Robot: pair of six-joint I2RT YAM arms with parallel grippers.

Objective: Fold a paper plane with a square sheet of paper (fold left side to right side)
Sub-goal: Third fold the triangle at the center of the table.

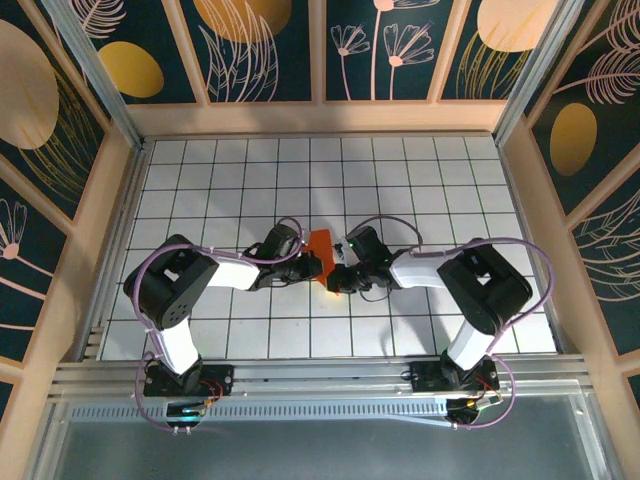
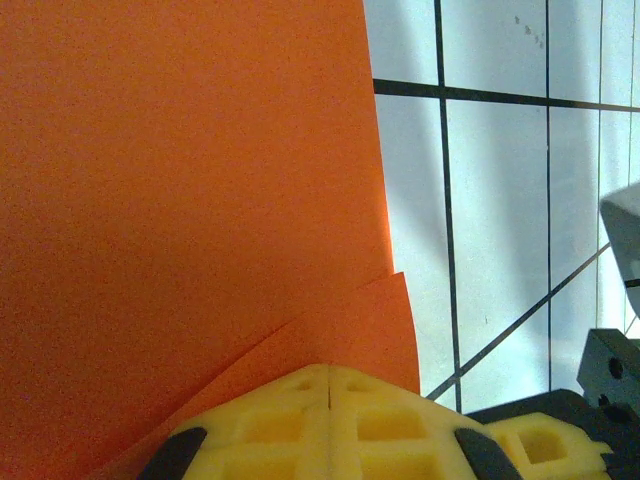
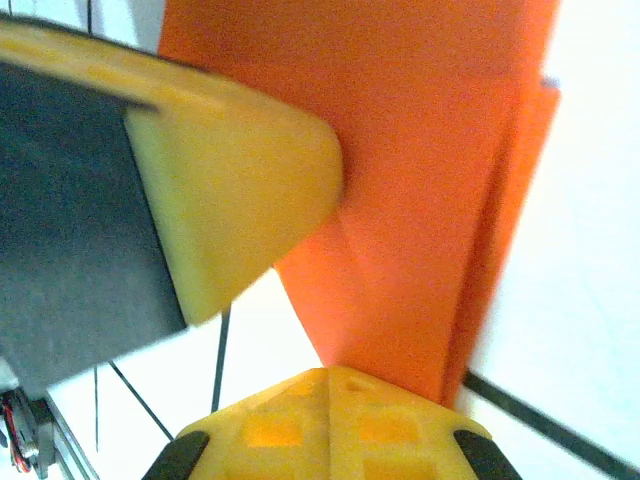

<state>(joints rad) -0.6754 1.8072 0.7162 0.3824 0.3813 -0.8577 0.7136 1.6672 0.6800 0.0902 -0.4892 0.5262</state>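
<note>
Left wrist view: the sheet of paper (image 2: 190, 200) runs off the left and top edges. The left gripper (image 2: 330, 385) is cut by the bottom edge, and its closed tips cover the paper's near edge. Right wrist view: the paper and the left gripper are blurred, and the paper's far part is cut by the top edge. Whether either pair of tips pinches paper cannot be told. Top view: both grippers hide most of the paper, and its folds are too small to make out.
</note>
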